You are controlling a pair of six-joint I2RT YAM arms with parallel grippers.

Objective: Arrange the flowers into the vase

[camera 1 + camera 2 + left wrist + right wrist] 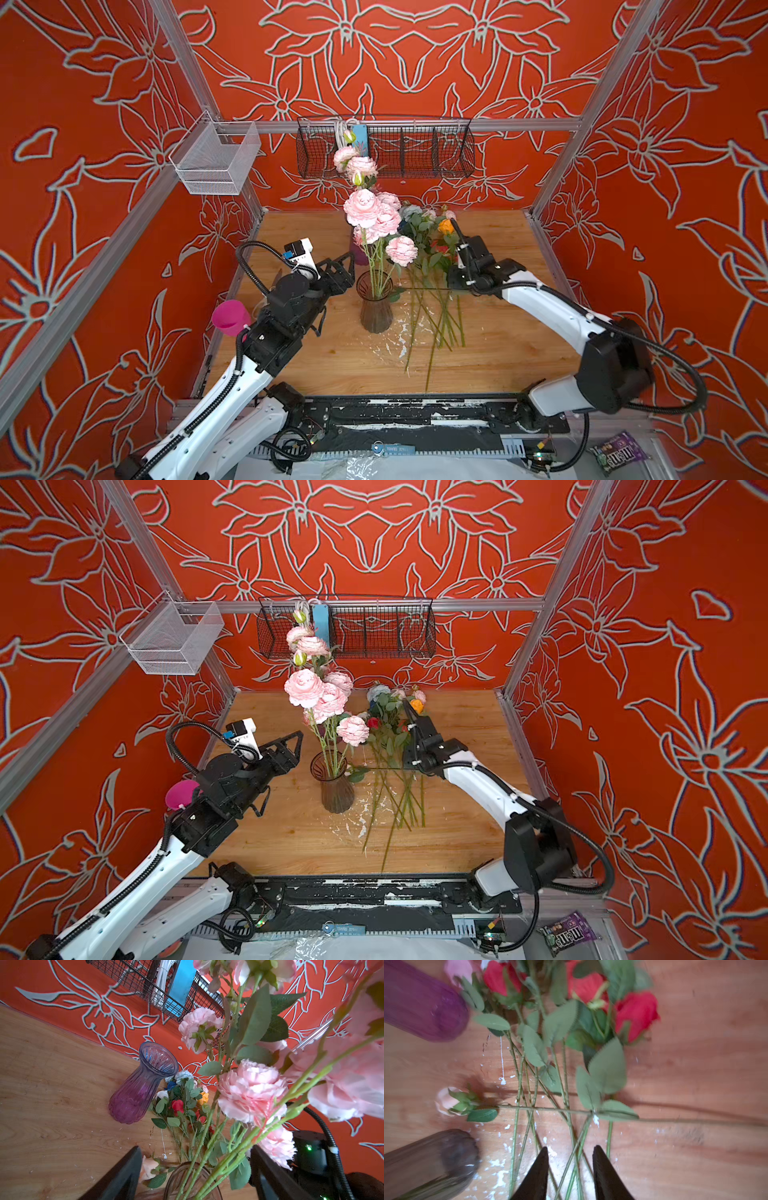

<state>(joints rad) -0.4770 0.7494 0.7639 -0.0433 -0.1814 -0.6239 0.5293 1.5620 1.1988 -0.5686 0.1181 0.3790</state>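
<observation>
**Desk** (519, 332): pale wood, flecked with white chips around the middle.

**Roses** (432, 320): loose bunch lying flat on the desk, right of the vase. Thin green stems fan toward the front and the leaves are saw-edged. The blooms sit at the far end: red, orange, blue, white, pale blue.

**Single rose** (550, 1108): pale peach bloom on a long stem, laid crosswise over the bunch's stems. The bloom rests on the desk just beside the vase foot.

**Cup** (230, 318): bright pink, at the left desk edge behind the left arm.

**Vase** (376, 309): smoky ribbed glass, upright, mid-desk.

**Peonies** (365, 208): pale pink, ruffled, on long light-green stems standing in the vase and rising well above it (the topmost blooms overlap the black basket in both top views).

**Left hand** (351, 270): just left of the vase rim, fingers spread wide, grasping nothing.

**Right hand** (571, 1147): above the bunch's stems, fingers parted, nothing between them.

**Purple vase** (143, 1084): ribbed glass, upright, behind the peonies and beside the rose blooms.

**White basket** (216, 162): mesh, hung on the left rail.

**Black basket** (415, 153): wire, hung on the back rail.
</observation>
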